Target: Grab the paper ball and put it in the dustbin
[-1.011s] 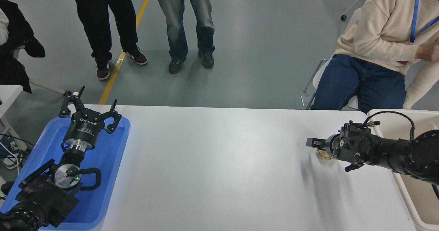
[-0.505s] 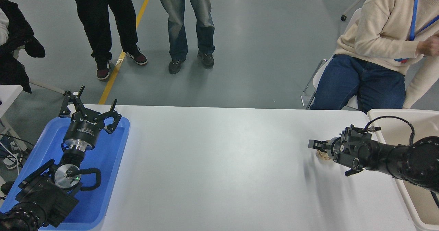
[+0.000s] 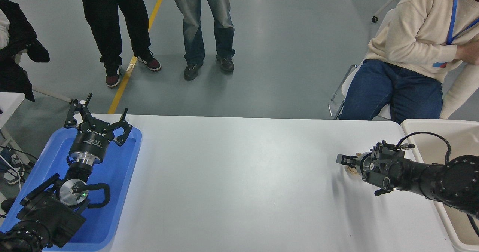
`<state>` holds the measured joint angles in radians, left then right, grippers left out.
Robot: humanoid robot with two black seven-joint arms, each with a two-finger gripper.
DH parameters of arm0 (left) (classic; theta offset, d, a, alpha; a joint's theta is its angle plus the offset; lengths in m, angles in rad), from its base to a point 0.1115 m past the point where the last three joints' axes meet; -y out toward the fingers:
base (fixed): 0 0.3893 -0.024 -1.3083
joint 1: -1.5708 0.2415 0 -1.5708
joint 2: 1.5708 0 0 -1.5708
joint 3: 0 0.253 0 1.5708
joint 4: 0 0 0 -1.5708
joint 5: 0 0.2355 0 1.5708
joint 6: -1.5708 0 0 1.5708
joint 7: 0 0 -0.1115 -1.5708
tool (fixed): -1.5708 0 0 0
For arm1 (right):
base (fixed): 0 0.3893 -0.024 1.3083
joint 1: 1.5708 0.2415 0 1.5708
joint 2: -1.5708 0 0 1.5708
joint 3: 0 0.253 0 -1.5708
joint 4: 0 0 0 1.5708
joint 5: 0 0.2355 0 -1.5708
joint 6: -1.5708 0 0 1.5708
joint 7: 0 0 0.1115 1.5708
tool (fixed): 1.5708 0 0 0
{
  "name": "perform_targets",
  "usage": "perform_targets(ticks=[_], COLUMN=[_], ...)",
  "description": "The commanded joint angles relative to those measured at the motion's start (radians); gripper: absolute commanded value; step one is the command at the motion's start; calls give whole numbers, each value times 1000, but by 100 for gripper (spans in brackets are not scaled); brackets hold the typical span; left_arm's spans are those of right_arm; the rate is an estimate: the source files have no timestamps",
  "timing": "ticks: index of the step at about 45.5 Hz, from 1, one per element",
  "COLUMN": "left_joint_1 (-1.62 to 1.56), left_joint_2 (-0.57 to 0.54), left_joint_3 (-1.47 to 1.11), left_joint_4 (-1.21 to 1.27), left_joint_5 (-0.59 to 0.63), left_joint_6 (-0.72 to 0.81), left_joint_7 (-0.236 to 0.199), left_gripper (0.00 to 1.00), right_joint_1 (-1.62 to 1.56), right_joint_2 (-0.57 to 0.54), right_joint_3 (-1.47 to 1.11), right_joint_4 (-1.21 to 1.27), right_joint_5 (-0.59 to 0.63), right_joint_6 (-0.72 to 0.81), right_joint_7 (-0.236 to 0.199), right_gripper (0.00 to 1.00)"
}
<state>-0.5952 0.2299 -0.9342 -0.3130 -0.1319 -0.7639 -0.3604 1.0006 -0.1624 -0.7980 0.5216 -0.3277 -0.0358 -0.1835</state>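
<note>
At the lower left the left arm is parked over a blue tray [image 3: 123, 162], which sits on the left end of the white table [image 3: 232, 177]. The left gripper [image 3: 96, 122] points away from the camera with its fingers spread wide and nothing between them.

Beyond the far edge two people stand on the grey floor, one in black trousers [image 3: 108, 24] and one in jeans [image 3: 206, 20], with a yellow floor line between them.

Toward the right side of the table, the right arm reaches in from the right edge. The right gripper [image 3: 346, 161] is clamped on the paper ball [image 3: 351, 169], of which only a tan scrap shows under the fingers. The ball is over the table, left of the dustbin [image 3: 415, 126], whose cream rim fills the right corner. Behind it sits a person in a cream sweater [image 3: 415, 31].
</note>
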Motion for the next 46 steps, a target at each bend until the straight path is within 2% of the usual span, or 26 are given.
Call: perform_targets(ticks=[1,9,18,23,28,36,46], left_joint_1=[0,0,0,0,0,0,0], left_joint_2=[0,0,0,0,0,0,0], left_joint_3=[0,0,0,0,0,0,0], left_joint_4=[0,0,0,0,0,0,-1], left_joint_5=[0,0,0,0,0,0,0], left_joint_6=[0,0,0,0,0,0,0], left_joint_7=[0,0,0,0,0,0,0], left_gripper=[100,100,100,100,100,100,100], right_joint_1=[-13,-33,-56,-57,-57,-45,18], right_joint_2=[1,6,6,3,1,-9,-60], right_joint_3=[2,16,62,97,102,122,122], right_joint_4=[-3,-2,2,2,11,24,118], right_joint_5=[-1,9,15,15,22,107,110], right_joint_6=[-4,-35,-42,-44,-44,-44,-44], right_joint_7=[-1,-1,-1,-1,-1,-1,-1], right_gripper=[90,75,20,0,0,0,0])
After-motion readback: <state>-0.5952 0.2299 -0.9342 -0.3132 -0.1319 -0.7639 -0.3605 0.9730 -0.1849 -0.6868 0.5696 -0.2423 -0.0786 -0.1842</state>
